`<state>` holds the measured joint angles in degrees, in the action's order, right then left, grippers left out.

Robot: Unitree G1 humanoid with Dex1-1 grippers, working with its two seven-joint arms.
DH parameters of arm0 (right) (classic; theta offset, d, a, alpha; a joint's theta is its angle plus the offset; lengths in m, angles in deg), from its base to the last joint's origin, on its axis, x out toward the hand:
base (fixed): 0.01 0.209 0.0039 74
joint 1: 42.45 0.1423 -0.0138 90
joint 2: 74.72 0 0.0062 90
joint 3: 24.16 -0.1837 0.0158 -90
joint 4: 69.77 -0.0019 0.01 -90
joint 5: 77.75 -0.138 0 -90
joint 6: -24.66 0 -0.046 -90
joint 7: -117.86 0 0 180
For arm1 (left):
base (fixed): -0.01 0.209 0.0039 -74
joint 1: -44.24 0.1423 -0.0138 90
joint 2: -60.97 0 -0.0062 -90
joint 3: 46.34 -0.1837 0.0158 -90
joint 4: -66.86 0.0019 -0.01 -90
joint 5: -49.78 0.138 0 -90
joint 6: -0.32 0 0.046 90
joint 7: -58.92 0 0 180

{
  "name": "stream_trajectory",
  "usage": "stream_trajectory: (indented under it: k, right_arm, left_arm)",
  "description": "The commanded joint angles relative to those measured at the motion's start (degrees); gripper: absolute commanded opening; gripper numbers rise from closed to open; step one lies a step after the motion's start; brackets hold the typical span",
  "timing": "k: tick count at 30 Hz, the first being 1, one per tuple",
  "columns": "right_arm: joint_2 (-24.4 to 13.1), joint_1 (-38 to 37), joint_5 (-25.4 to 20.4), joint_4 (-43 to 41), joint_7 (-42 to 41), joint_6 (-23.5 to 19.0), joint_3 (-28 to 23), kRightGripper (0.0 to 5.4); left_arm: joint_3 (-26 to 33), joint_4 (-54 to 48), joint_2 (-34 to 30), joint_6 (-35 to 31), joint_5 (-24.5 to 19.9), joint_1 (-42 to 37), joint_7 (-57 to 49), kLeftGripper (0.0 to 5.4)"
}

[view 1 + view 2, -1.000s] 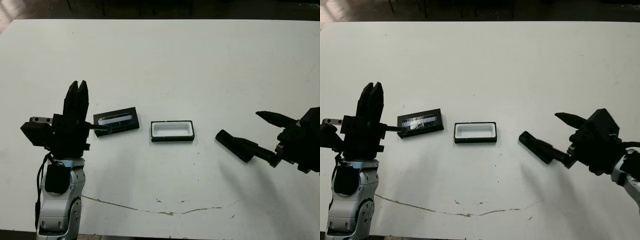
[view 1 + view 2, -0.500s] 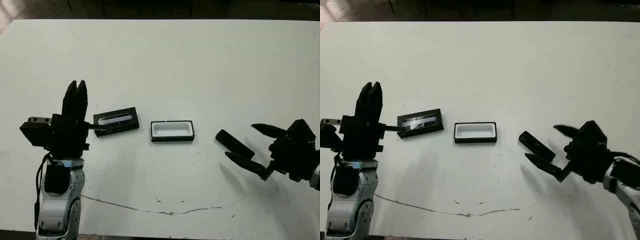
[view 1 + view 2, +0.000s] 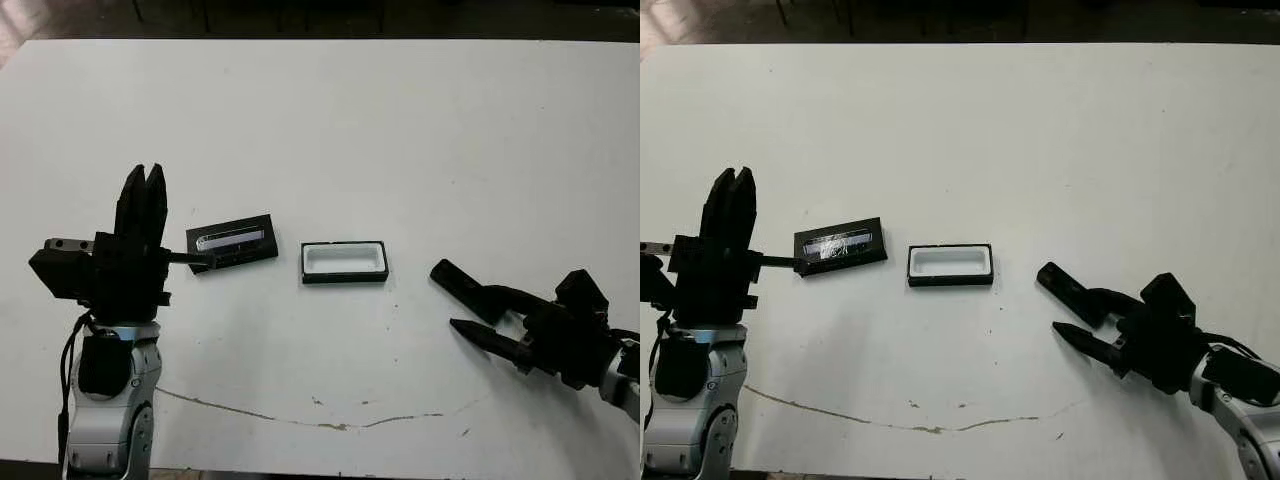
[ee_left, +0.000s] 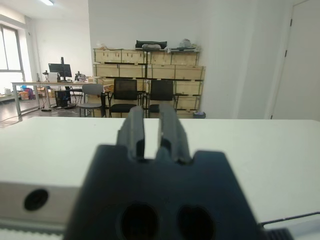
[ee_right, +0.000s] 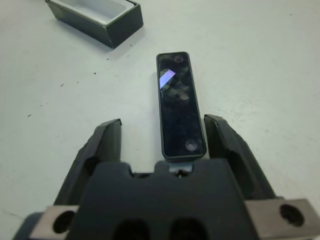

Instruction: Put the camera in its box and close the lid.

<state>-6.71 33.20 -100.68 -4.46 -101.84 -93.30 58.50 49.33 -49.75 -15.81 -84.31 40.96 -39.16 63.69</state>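
Note:
The camera (image 3: 455,280), a slim black bar with a glossy front that reflects a light, lies flat on the white table at the right. My right gripper (image 3: 478,308) is low over it and open, with one finger (image 5: 107,142) on each side of the camera's near end (image 5: 184,145). I cannot tell whether the fingers touch it. The box (image 3: 345,278), a black-rimmed tray with white lining, sits open in the middle. To its left lies the lid (image 3: 232,242), its silvery strip facing up. My left gripper (image 3: 145,178) points up beside the lid, shut and holding nothing.
A thin cracked line (image 3: 330,425) runs across the table near its front edge. The table (image 3: 400,130) stretches wide and white behind the objects. Beyond its far edge the left wrist view shows office chairs (image 4: 125,95) and shelves.
My right gripper has dropped toward the table and now straddles the camera's end. The camera, box and lid have not moved. My left arm drifted slightly left.

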Motion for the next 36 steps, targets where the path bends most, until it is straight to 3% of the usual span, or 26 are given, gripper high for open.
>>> stream_trajectory:
  k: [1, 12, 21, 24, 29, 33, 36]
  right_arm:
    - [0.8, -1.5, 0.8, 1.6, 0.7, -0.6, 0.7, 2.64]
    - [6.0, -4.0, 5.8, 1.3, 8.6, 6.2, 0.1, 0.33]
    - [7.8, -2.0, 4.5, 4.5, 6.6, 14.2, -1.2, 0.16]
    - [6.5, 0.9, 3.5, 2.3, 6.4, 12.0, -1.8, 0.15]
    - [3.8, 11.3, -2.7, -1.6, 5.9, 2.3, -3.1, 0.15]
    - [2.4, 23.7, -7.0, 0.8, 2.2, -1.2, -1.1, 0.15]
    - [1.8, 31.9, -7.1, 4.8, -1.4, -2.2, 2.3, 0.15]
  left_arm:
    - [0.4, -0.2, -1.0, -1.5, -0.1, 1.3, 0.4, 0.0]
    - [0.3, -0.8, -0.9, -2.5, -0.1, 1.4, 0.4, 0.0]
    - [-0.4, -0.9, -0.4, -2.6, 1.3, 1.3, -0.2, 0.0]
    - [-0.5, -0.6, -0.4, -2.5, 1.3, 1.1, -0.2, 0.0]
    - [-0.7, -0.5, -0.3, -2.7, 1.4, 0.9, -0.3, 0.0]
    - [-0.9, -0.7, -0.2, -2.9, 1.2, 0.7, -0.5, 0.0]
    - [-0.9, -0.8, -0.2, -3.1, 1.3, 0.6, -0.6, 0.0]
